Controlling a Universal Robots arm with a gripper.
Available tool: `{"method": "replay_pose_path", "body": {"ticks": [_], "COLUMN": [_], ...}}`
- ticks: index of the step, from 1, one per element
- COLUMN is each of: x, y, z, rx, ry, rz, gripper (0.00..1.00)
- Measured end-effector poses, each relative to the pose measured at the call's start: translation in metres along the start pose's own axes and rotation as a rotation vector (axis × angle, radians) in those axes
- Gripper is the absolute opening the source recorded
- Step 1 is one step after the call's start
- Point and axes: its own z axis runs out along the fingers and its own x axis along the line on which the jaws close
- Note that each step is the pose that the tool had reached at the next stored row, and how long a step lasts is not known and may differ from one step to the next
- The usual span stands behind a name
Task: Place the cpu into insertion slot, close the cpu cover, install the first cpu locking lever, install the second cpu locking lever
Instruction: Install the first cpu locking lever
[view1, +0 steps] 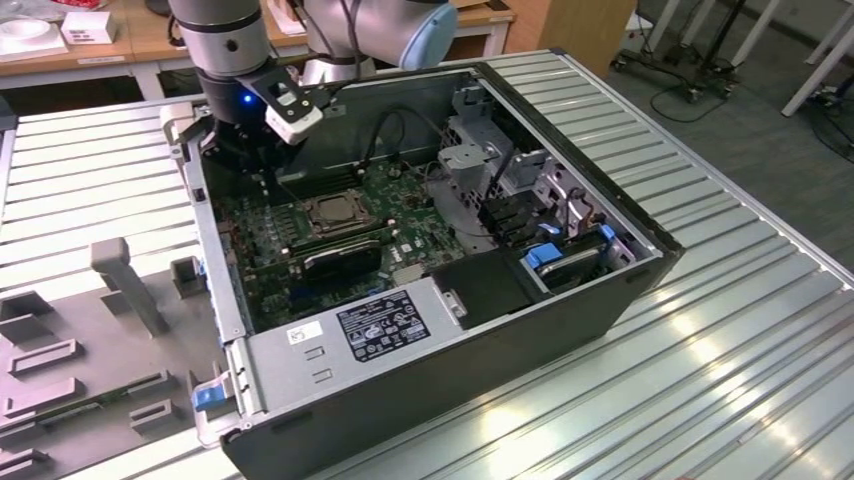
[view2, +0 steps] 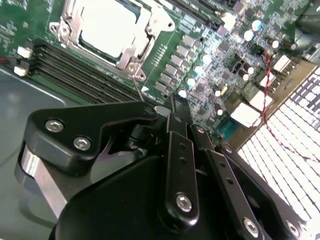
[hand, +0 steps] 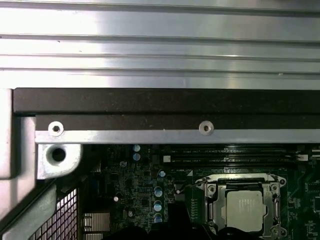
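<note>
The cpu (view1: 330, 211) lies with its silvery top up in the insertion slot (view1: 310, 222) on the green board, and shows in both wrist views (view2: 107, 27) (hand: 245, 210). The silver cpu cover (view2: 134, 49) (hand: 216, 196) lies flat around it. A thin wire locking lever (view2: 138, 86) sticks out from the slot's corner toward my gripper (view2: 176, 102). My black fingers (view2: 179, 150) are together, and I see nothing held between them. In the exterior view my gripper (view1: 251, 165) hangs inside the case, beside the slot on the exterior view's left.
The open computer case (view1: 441, 340) lies on a ribbed metal table (view1: 747, 330). Its black wall rim (hand: 165, 102) runs close by the gripper. Memory slots (view2: 75, 72), capacitors, red and black wires (view2: 270, 75), a drive cage (view1: 481, 150) and a black heatsink (view1: 340, 262) surround the socket.
</note>
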Motion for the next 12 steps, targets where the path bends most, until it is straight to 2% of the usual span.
{"method": "replay_pose_path", "body": {"ticks": [6, 12], "x": [-0.0063, -0.0067], "y": [-0.0021, -0.0025], "z": [0.0005, 0.0005], "rx": [0.0002, -0.0018], "ry": [0.0127, 0.0137], "rz": [0.000, 0.000], "gripper": [0.11, 0.11]}}
